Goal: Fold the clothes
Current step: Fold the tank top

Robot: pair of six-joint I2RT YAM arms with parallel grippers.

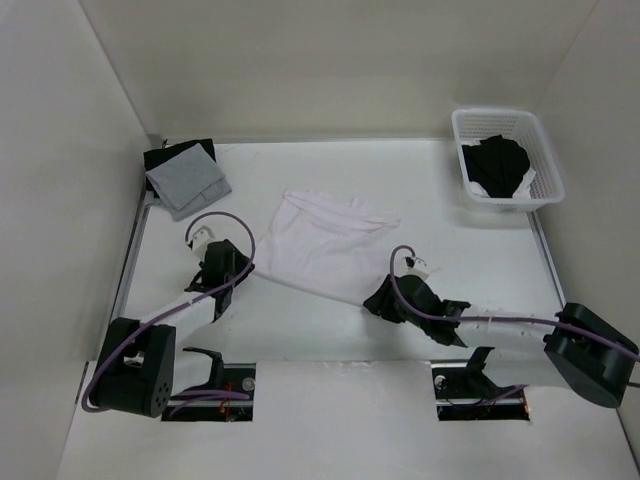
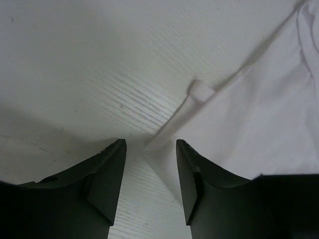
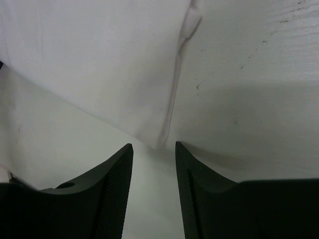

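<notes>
Jaws of the left gripper (image 2: 149,144) stand apart with nothing between them. The thin tip of a corner of the white garment (image 1: 325,245) lies on the table (image 1: 300,335) just ahead of the gap and leans toward the right-hand finger. The right gripper (image 3: 153,146) is likewise open and empty, and a narrow hemmed corner of the same fabric ends just short of its fingertips.

From above, the two grippers sit at either end of the garment's near edge, which runs slantwise across the middle of the table. The rest of the cloth spreads away from them, fairly flat but rumpled along its far side.

The step in hand looks like taking both near corners so the near edge can be carried over to the far one. To do it well, each gripper should likely advance a little so the corner sits well inside the jaws, not at their tips. Then it should come down until the fingers meet the table and pinch hem and fabric together. Thin cloth like this will probably slip from a shallow bite. Closing both sides together and lifting evenly should keep the edge taut and the fold square.

Well apart from all this, a basket (image 1: 495,112) with a black garment (image 1: 497,163) stands at the far right, and a grey cloth (image 1: 187,180) lies at the far left.
</notes>
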